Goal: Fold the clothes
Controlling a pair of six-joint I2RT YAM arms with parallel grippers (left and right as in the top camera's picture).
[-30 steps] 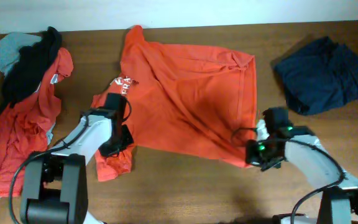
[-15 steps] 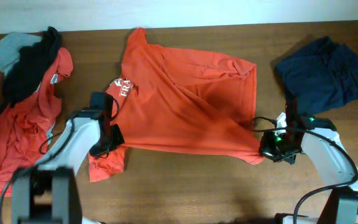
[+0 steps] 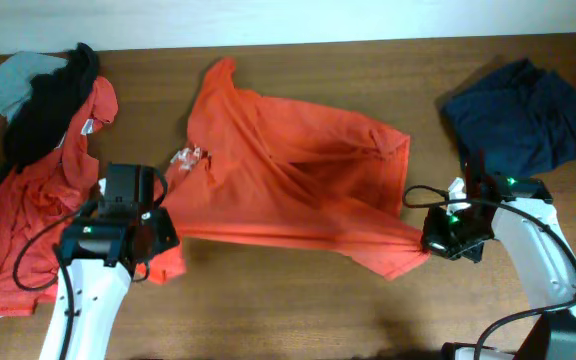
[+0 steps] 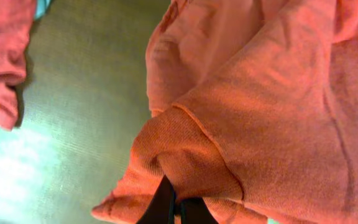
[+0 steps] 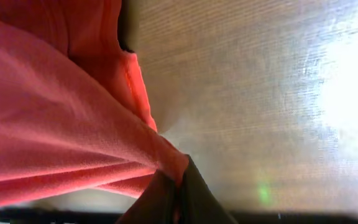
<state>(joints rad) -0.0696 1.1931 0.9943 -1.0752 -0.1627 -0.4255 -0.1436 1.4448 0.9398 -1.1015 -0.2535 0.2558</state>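
The orange-red T-shirt (image 3: 288,185) with white chest lettering is stretched across the middle of the table, its near edge lifted between my two grippers. My left gripper (image 3: 148,240) is shut on the shirt's left sleeve hem, seen close in the left wrist view (image 4: 229,124). My right gripper (image 3: 430,238) is shut on the shirt's right near corner, seen in the right wrist view (image 5: 55,124). Both pinches show cloth between closed fingers (image 4: 178,205) (image 5: 178,186).
A pile at the far left holds another orange-red shirt (image 3: 28,220), a black piece (image 3: 53,105) and a grey-blue piece (image 3: 13,80). A navy piece (image 3: 523,115) lies crumpled at the far right. The brown wooden table (image 3: 288,310) shows in front.
Both grippers moved apart, left gripper leftward and right gripper rightward, pulling the T-shirt taut and lifting its near edge off the table. The lettering shifted left.
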